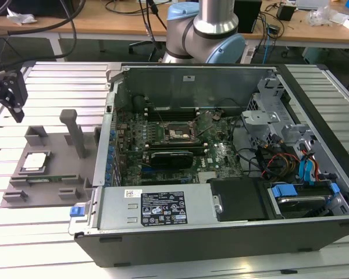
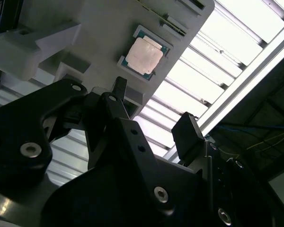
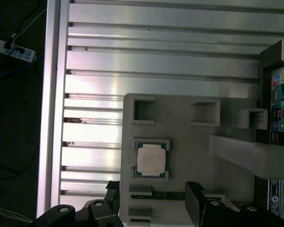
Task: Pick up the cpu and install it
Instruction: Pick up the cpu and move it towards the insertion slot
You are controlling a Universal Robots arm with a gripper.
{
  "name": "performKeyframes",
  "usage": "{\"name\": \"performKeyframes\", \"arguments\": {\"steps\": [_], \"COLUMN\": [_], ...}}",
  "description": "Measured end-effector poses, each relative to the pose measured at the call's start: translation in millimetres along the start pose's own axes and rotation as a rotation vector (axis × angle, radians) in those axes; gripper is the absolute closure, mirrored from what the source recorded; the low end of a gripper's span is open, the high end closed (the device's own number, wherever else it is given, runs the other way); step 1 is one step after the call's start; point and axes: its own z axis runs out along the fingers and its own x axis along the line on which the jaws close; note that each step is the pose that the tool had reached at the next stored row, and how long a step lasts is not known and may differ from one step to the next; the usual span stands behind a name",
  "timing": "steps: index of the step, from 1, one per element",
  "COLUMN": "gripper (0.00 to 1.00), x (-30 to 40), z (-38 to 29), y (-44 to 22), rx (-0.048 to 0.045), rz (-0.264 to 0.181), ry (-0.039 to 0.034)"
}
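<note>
In the first wrist view my black two-finger gripper (image 3: pixel 154 204) hangs spread wide and empty, near but clear of the small square cpu with its silver-grey metal lid (image 3: pixel 151 160). The chip lies flat in a recessed nest of the grey plastic fixture plate (image 3: pixel 189 142) — right beside the open dark computer case (image 1: pixel 221 232) on the exterior view's right. I judge the chip light and stiff yet fragile — its smooth lid gives little grip. Two opposite thin edges, where the nest's sides look open, seem the place to pinch it squarely and gently.
</note>
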Motion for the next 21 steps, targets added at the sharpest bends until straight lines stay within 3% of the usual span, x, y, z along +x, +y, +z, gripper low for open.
{"name": "performKeyframes", "arguments": {"steps": [21], "gripper": [0.34], "x": [0.0], "z": [6.4], "y": [-0.1], "rx": [0.0000], "rz": [0.000], "ry": [0.0000]}}
